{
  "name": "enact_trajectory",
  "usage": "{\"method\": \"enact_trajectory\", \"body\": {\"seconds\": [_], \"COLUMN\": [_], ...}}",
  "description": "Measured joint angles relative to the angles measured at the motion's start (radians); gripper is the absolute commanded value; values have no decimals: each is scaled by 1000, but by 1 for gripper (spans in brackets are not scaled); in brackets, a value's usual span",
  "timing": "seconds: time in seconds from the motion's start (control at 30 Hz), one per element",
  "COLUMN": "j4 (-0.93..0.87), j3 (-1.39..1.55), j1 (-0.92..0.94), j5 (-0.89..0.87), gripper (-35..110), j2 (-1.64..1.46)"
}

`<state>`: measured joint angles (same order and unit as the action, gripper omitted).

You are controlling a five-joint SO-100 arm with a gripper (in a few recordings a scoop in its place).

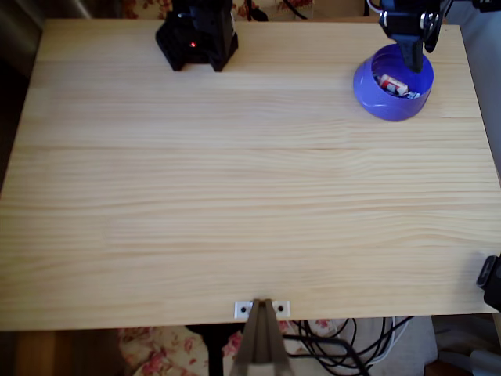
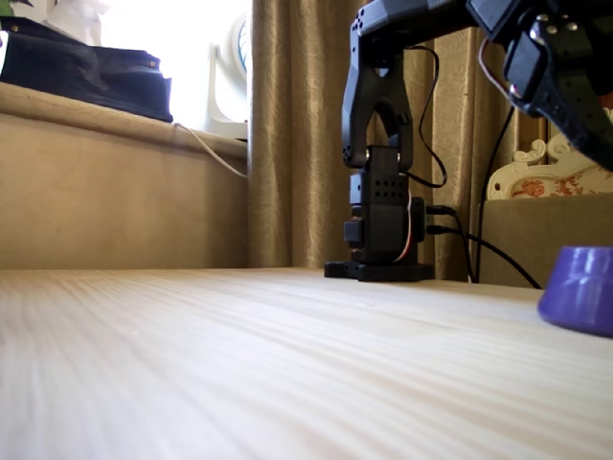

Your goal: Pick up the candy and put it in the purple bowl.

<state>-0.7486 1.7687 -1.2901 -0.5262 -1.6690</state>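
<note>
The purple bowl (image 1: 368, 88) stands at the table's far right in the overhead view, and its side also shows at the right edge of the fixed view (image 2: 580, 287). The candy (image 1: 395, 84), white with red marks, lies inside the bowl. My black gripper (image 1: 412, 56) hangs over the bowl's far rim, its tip pointing down above the candy and holding nothing. Its fingers merge into one dark shape, so their spacing is unclear. In the fixed view the gripper's body (image 2: 565, 77) is high above the bowl and cut off by the frame's edge.
The arm's black base (image 1: 197, 37) sits at the table's far edge, left of the bowl, and shows in the fixed view too (image 2: 383, 230). A black clamp (image 1: 491, 282) grips the right edge. A bracket (image 1: 262, 309) sits at the near edge, with cables below it.
</note>
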Motion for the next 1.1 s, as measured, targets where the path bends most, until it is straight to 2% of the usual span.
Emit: {"method": "enact_trajectory", "body": {"seconds": [0.2,0.37,0.8,1.1], "j4": [-69,-130,-322,-339], "j3": [23,183,307,649], "j1": [43,166,695,1012], "j5": [-20,-58,202,282], "gripper": [0,1,1,1], "j2": [-103,-290,-528,-908]}}
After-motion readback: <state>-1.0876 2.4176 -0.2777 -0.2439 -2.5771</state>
